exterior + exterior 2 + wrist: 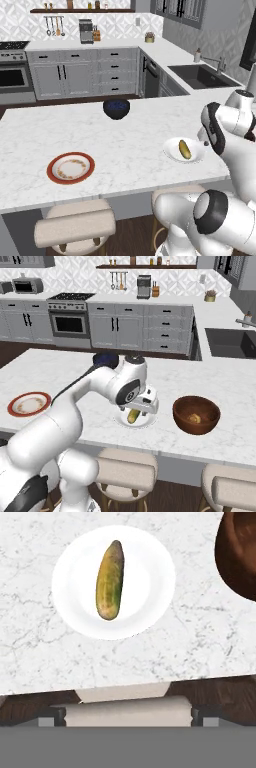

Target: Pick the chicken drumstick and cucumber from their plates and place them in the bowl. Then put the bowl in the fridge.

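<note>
Drumstick (194, 418) is already in the bowl (196, 414), cucumber (110, 580) still on its plate (150, 577) at 12 o'clock under the wide-open gripper (141, 407), fridge run left.

No text, label, brand, number or sign can be read anywhere in these views.
</note>
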